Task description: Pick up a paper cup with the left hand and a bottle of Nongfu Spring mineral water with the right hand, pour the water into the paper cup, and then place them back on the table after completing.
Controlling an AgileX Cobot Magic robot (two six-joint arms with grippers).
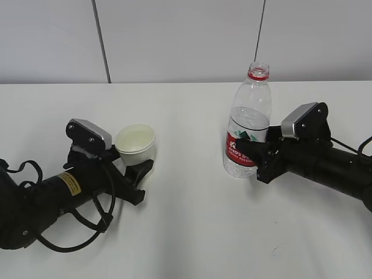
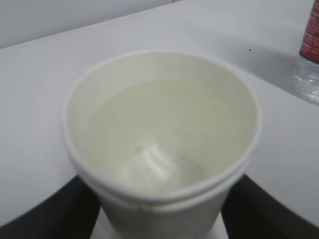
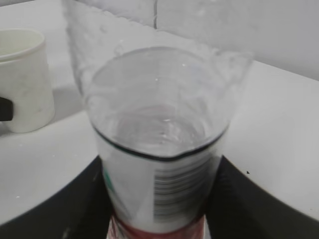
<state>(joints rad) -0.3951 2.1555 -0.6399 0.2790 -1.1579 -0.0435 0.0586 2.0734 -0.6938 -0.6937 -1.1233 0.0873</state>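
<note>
A white paper cup (image 1: 135, 142) stands on the white table (image 1: 192, 226) at the left, with clear water (image 2: 149, 144) in its lower part. My left gripper (image 1: 135, 157) is shut on the cup, with black fingers (image 2: 60, 214) pressed against both sides low down. An uncapped Nongfu Spring bottle (image 1: 249, 110) with a red and white label stands upright at the right, its water level near the label top (image 3: 154, 132). My right gripper (image 1: 251, 154) is shut on the bottle at label height, fingers (image 3: 75, 204) on both sides. The cup also shows in the right wrist view (image 3: 22, 79).
A pale wall with vertical seams (image 1: 102, 40) runs along the table's far edge. Loose black cables (image 1: 81, 232) loop beside the left arm. A thin cable (image 1: 260, 26) hangs behind the bottle. Bare tabletop lies between cup and bottle.
</note>
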